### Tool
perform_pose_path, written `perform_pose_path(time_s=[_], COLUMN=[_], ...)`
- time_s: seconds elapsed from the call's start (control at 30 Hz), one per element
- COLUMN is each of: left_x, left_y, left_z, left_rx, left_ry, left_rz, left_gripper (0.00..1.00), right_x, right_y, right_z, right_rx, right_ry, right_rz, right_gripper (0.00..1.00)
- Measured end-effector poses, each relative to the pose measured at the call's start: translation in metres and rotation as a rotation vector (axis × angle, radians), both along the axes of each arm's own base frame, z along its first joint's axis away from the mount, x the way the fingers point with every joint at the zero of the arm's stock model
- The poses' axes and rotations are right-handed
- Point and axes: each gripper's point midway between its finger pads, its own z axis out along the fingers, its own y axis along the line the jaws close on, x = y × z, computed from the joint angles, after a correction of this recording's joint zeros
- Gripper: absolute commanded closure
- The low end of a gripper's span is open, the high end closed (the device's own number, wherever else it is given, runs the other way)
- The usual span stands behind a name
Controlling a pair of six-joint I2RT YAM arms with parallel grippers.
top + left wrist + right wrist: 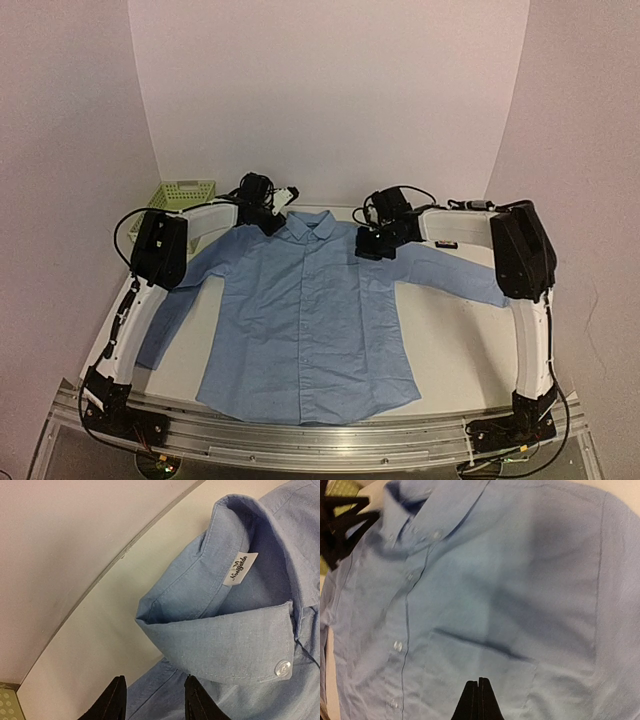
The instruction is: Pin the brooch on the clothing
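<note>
The light blue shirt lies spread flat on the table, front up, collar at the far side. My left gripper hovers at the collar's left side. In the left wrist view it is open, over the shoulder cloth just below the folded collar, holding nothing. My right gripper is over the shirt's chest. In the right wrist view it is shut, fingertips pressed together above the chest pocket, with nothing showing between them. The brooch is not visible in any view.
A pale green basket stands at the far left behind the left arm. A small black box sits on the table by the shirt's right sleeve. The back wall is close behind the collar.
</note>
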Motion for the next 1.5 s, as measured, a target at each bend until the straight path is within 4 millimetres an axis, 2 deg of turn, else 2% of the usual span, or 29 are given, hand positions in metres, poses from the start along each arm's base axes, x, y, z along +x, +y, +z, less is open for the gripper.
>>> perform_pose_path(time_s=[0.07, 0.17, 0.23, 0.3, 0.47, 0.73, 1.13, 1.23, 1.3, 1.37, 1.4, 1.5], left_x=[0.0, 0.0, 0.006, 0.013, 0.021, 0.032, 0.033, 0.032, 0.029, 0.025, 0.022, 0.018], left_y=[-0.001, -0.004, -0.007, -0.009, -0.007, -0.002, -0.002, -0.003, -0.005, -0.008, -0.009, -0.015], left_z=[-0.008, -0.023, -0.032, -0.031, -0.031, -0.03, -0.029, -0.026, -0.022, -0.017, -0.011, 0.014], left_rx=[0.004, 0.008, 0.004, -0.003, 0.012, 0.021, 0.016, 0.013, 0.007, 0.001, -0.005, -0.031], left_ry=[0.004, 0.008, -0.006, -0.04, -0.088, -0.149, -0.156, -0.151, -0.148, -0.138, -0.134, -0.146], left_rz=[-0.002, -0.007, -0.005, 0.0, 0.03, 0.059, 0.058, 0.048, 0.036, 0.02, 0.01, -0.017], left_gripper=[0.6, 0.61, 0.61, 0.62, 0.62, 0.62, 0.6, 0.58, 0.57, 0.55, 0.54, 0.52], right_x=[-0.028, -0.072, -0.102, -0.132, -0.156, -0.172, -0.17, -0.149, -0.122, -0.096, -0.085, -0.056], right_y=[0.011, 0.028, 0.033, 0.029, 0.011, -0.003, 0.001, 0.009, 0.01, -0.005, -0.02, -0.084], right_z=[0.002, -0.01, -0.03, -0.053, -0.059, -0.06, -0.053, -0.028, -0.003, 0.017, 0.026, 0.049], right_rx=[-0.004, -0.011, -0.027, -0.058, -0.063, -0.047, -0.06, -0.023, 0.026, 0.062, 0.071, 0.074], right_ry=[0.016, 0.073, 0.129, 0.199, 0.24, 0.252, 0.285, 0.257, 0.204, 0.157, 0.14, 0.092], right_rz=[0.039, 0.092, 0.12, 0.134, 0.111, 0.1, 0.122, 0.121, 0.095, 0.043, 0.002, -0.153], right_gripper=[1.0, 1.0, 1.0, 1.0, 1.0, 1.0, 1.0, 1.0, 1.0, 1.0, 1.0, 1.0])
